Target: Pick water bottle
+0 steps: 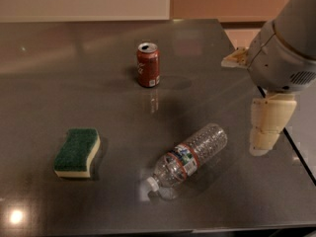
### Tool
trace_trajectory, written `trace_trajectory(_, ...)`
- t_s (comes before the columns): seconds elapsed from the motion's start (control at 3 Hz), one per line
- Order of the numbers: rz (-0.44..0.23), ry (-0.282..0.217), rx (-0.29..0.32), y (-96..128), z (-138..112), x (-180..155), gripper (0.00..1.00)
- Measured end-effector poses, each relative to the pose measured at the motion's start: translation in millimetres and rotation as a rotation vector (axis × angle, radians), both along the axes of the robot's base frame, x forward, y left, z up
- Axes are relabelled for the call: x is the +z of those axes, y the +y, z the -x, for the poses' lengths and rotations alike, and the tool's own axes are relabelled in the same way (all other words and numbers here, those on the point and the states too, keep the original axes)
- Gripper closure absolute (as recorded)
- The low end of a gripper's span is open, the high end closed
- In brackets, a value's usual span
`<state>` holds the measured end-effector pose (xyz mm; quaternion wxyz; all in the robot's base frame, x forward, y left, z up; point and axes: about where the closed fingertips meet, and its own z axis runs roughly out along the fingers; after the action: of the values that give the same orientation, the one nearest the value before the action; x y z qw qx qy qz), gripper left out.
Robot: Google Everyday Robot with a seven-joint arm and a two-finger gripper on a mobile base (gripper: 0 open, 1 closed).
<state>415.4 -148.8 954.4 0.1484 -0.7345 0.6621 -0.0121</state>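
Observation:
The water bottle [190, 156] lies on its side on the dark table [74, 73], front centre. It is clear and ribbed, with a red, blue and green label band, and its white cap points to the front left. My gripper [261, 143] is cream-coloured and hangs from the grey arm [286, 48] at the right. It points down above the table's right edge, to the right of the bottle's base and apart from it. It holds nothing that I can see.
A red soda can [148, 64] stands upright at the back centre. A green and yellow sponge [77, 152] lies at the front left. The table's right edge [296, 152] runs just beside the gripper.

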Motion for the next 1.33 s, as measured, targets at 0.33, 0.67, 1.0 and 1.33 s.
trace_trajectory(0.33,0.009,0.000,0.124,22.0,10.4,-22.7,0.00)
trace_trajectory(0.67,0.019,0.021,0.225,39.1,21.4,-47.6,0.00)
trace_trajectory(1.0,0.030,0.048,0.329,60.4,35.2,-73.4,0.00)
trace_trajectory(1.33,0.037,0.063,0.368,69.5,40.3,-85.9,0.00)
